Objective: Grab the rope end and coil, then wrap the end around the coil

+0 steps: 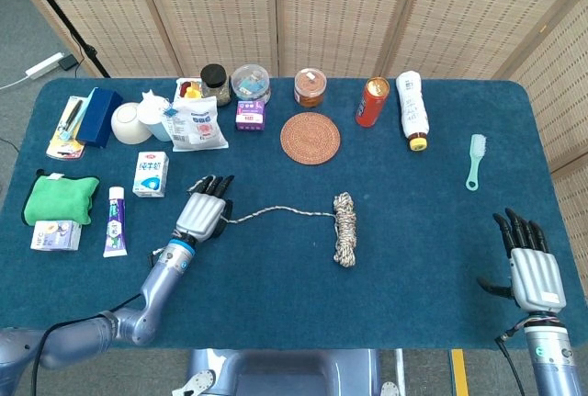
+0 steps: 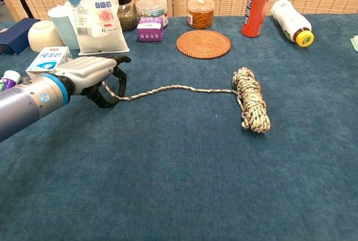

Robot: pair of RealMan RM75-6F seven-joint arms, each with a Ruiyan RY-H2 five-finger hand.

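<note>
A speckled rope coil [image 1: 344, 228] [image 2: 251, 105] lies on the blue table a little right of centre. Its loose strand [image 1: 276, 209] [image 2: 168, 88] runs left to my left hand [image 1: 204, 209] [image 2: 92, 73]. That hand sits low over the cloth with its dark fingers [image 2: 114, 84] curled around the rope end, which rises up under the palm. My right hand [image 1: 531, 263] rests far off at the table's front right corner, fingers spread and holding nothing; only the head view shows it.
Along the back stand a woven coaster [image 1: 310, 138], an orange can [image 1: 371, 102], a white bottle [image 1: 412, 110], jars and a snack bag [image 1: 197, 124]. A milk carton [image 1: 151, 174], a toothpaste tube [image 1: 115, 220] and a green cloth [image 1: 61, 198] lie left of my left hand. A brush [image 1: 474, 161] lies at right.
</note>
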